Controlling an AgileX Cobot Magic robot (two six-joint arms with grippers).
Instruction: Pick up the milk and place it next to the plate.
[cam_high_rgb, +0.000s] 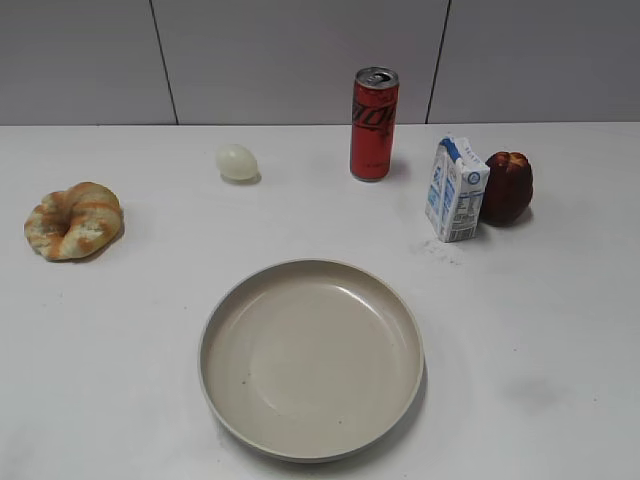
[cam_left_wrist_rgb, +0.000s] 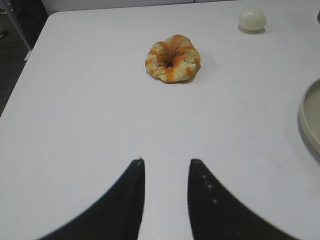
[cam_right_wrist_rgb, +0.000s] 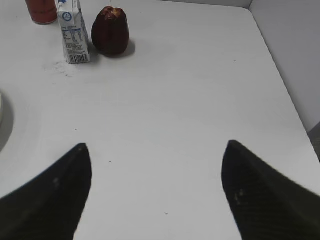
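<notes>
The plate (cam_high_rgb: 311, 358) is a wide, shallow round dish of matte beige with a raised rim and a smooth, faintly glossy floor, and it sits on a white table (cam_high_rgb: 540, 340) with a few faint smudges. Beyond the plate and to its right stands the milk (cam_high_rgb: 456, 189), a small gable-top carton of white card with blue panels, fine printed text and a round blue logo near the top. It is upright, and well apart from the plate. Just behind the milk on its far right side (touching or nearly so) is a dark red, waxy, bell-shaped fruit (cam_high_rgb: 507, 187). Straight beyond the plate stands a tall red drink can (cam_high_rgb: 374, 124) with a silver top. Beyond the plate to its left lies a pale, translucent egg (cam_high_rgb: 237, 162), and farther left of the plate a twisted, ring-shaped bread roll (cam_high_rgb: 74, 220) with orange streaks and a rough crust.

In the right wrist view the right gripper (cam_right_wrist_rgb: 156, 170) has its dark, matte, curved jaws spread wide with nothing between them; the milk lies far ahead of them and off to the left, not between them. The left gripper (cam_left_wrist_rgb: 166, 167) shows its jaws set narrowly apart and empty, pointed toward the bread roll.
</notes>
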